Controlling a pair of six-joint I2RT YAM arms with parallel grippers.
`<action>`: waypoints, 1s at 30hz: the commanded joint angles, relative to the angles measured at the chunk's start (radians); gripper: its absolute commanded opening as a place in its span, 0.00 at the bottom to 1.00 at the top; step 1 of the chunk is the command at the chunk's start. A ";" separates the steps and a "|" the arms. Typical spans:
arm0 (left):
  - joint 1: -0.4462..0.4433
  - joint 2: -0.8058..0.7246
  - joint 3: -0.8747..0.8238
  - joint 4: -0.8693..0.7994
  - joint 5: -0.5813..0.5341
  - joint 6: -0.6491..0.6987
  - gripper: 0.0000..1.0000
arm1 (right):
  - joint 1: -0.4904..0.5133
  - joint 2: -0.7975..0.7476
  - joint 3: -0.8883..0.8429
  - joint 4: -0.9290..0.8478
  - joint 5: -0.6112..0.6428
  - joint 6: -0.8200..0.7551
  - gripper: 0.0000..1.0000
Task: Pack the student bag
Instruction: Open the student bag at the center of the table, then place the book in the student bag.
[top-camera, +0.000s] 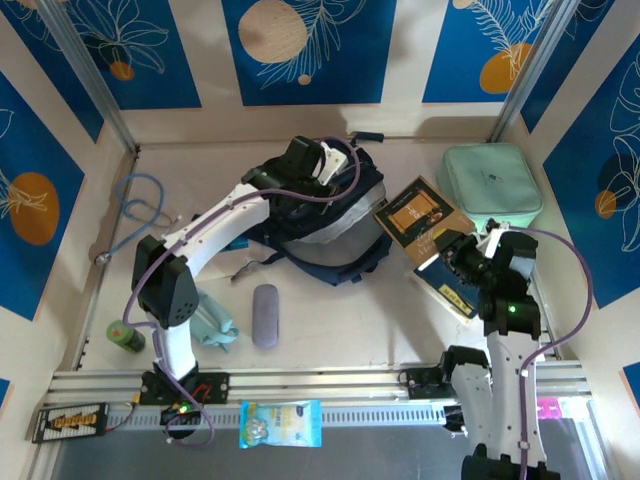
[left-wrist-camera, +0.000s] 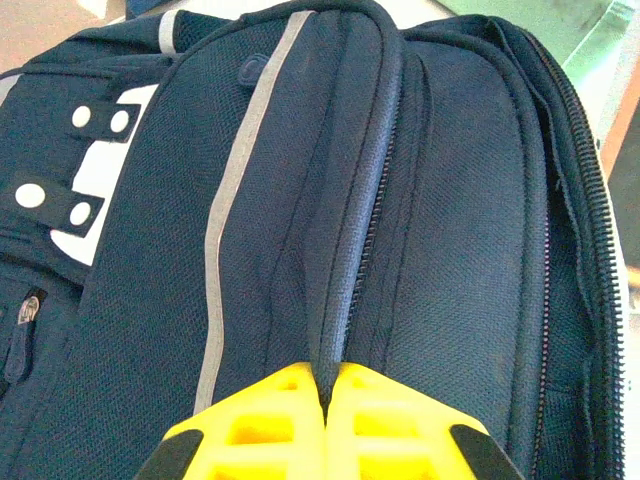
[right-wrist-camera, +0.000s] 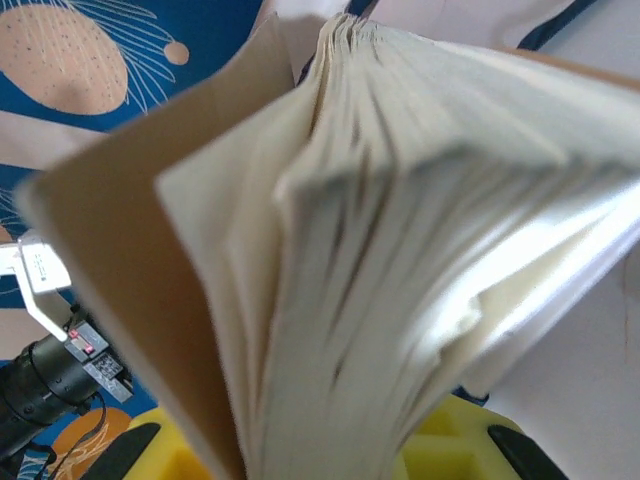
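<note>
The bag (top-camera: 330, 215) lies at the centre of the top view, just above the middle of the table (top-camera: 380, 320), grey stripe (left-wrist-camera: 235, 200) running along its navy top. The left gripper (left-wrist-camera: 325, 385) sits on the bag's upper edge, its yellow fingers (left-wrist-camera: 260, 420) pressed together and pinching a fabric ridge beside a zip (left-wrist-camera: 375, 190). To the bag's right, the right gripper (top-camera: 455, 250) is clamped on a book (top-camera: 420, 220), held tilted with its corner touching the bag; in the right wrist view its pages (right-wrist-camera: 400, 230) fan out. A mint case (top-camera: 492, 187) lies in the upper right, near the book. A lilac pouch (top-camera: 265, 315) lies below the bag and a green bottle (top-camera: 127, 335) at lower left.
</note>
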 joint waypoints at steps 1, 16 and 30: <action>0.013 -0.072 0.018 0.124 -0.003 -0.109 0.00 | 0.023 0.020 -0.029 0.090 -0.078 0.034 0.12; 0.019 -0.036 0.078 0.150 0.142 -0.178 0.00 | 0.300 0.252 -0.058 0.441 0.012 0.185 0.12; 0.059 -0.019 0.133 0.121 0.230 -0.228 0.00 | 0.469 0.763 0.098 0.899 0.119 0.236 0.12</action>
